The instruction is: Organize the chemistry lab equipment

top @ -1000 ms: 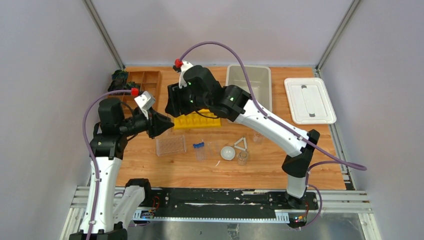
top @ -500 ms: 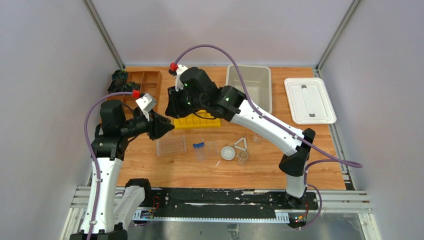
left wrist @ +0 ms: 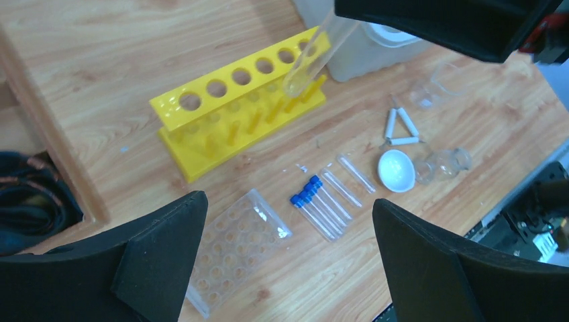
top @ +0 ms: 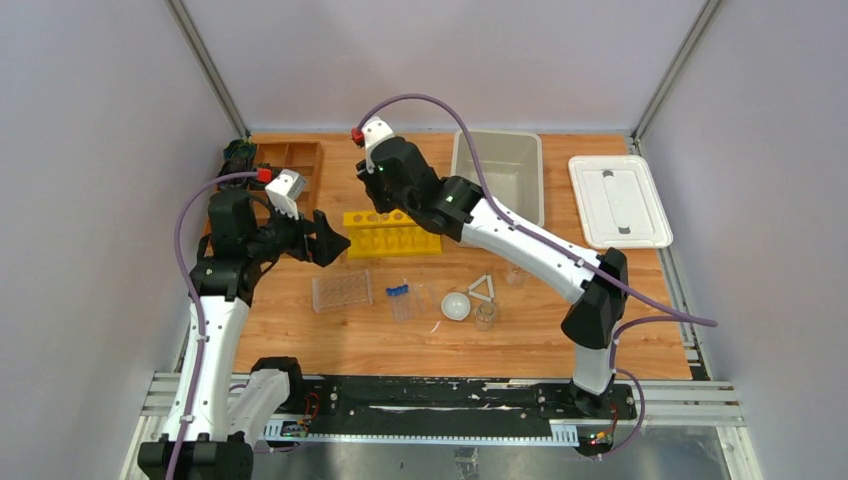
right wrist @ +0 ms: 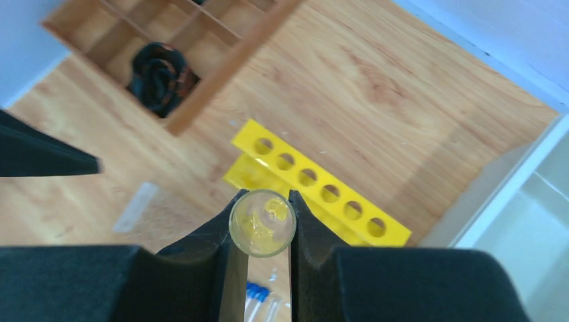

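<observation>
My right arm has pulled back off the yellow rack (top: 392, 233), which now shows some of its holes in the top view, and my left gripper (top: 328, 235) has gone from a closed point to fingers spread wide, holding nothing. The right gripper (right wrist: 262, 200) is clamped on a clear glass tube (right wrist: 262, 223) held roughly upright. In the left wrist view its lower end hangs just above the rack's holes at one end. In the top view, the clear plastic rack (top: 342, 290) lies at 6 o'clock from the yellow rack's left end. The blue-capped tubes (top: 399, 298) lie flat at its 3 o'clock. Further along at 3 o'clock sits the white bowl (top: 456, 305), with the white triangle (top: 482, 288) at its 1 o'clock and a beaker (top: 486, 316) at its 4 o'clock. The wooden tray (top: 290, 165) is at 10 o'clock from the yellow rack.
</observation>
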{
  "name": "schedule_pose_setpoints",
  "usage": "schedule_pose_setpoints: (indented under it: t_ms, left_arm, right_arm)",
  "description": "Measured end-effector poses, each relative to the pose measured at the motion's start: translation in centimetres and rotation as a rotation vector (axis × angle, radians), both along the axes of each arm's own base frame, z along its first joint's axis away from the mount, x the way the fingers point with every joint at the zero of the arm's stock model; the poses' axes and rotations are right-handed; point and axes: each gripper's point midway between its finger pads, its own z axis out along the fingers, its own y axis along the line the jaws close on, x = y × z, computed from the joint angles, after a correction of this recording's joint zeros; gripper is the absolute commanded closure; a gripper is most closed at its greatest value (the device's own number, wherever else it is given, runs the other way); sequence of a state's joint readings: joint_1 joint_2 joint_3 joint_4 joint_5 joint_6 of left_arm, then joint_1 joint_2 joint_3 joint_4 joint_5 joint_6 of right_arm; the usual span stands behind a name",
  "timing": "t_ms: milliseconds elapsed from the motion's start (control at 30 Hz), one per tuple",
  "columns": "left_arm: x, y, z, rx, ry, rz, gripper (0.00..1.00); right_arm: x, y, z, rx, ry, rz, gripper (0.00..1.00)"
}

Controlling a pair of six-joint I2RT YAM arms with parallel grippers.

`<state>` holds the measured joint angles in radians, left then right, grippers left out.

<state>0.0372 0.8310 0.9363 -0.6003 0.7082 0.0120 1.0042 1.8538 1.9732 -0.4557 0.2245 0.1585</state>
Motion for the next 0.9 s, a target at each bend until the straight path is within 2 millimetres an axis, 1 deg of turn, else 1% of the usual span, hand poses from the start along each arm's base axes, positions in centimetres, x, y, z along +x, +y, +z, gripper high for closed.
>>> schedule_pose_setpoints:
  t_ms: [133,233,300,400,467,733,900]
  left_arm:
    - [1.2,1.1,-1.4,0.02,0.064,0.083,0.0]
    - [1.6,1.8,-2.2,0.044,0.093,0.122,0.0]
    - [1.6,2.1,-2.4,0.057,0.103,0.137,0.0]
    - [1.7,2.4,-2.4,0.076,0.095,0.144,0.0]
    - [1.7,2.5,-2.4,0.086,0.088,0.144,0.0]
    - [1.7,2.8,-2.6,0.115,0.083,0.141,0.0]
    - [1.7,2.9,-2.4,0.126,0.075,0.141,0.0]
  right_arm:
    - [2.7,-1.0,-3.5,-0.067,-0.062,-0.042,1.0]
    - [4.3,-1.8,-5.4,-0.085,-0.086,-0.069,1.0]
    - [5.6,-2.5,-5.8,-0.077,-0.105,-0.096,1.0]
    - [7.3,-3.1,-5.8,-0.047,-0.137,-0.13,1.0]
    - [7.9,-3.3,-5.8,-0.03,-0.155,-0.145,1.0]
    - [8.6,-2.8,-6.2,-0.001,-0.177,-0.153,1.0]
    - [8.5,-3.0,-7.6,-0.014,-0.164,-0.155,1.0]
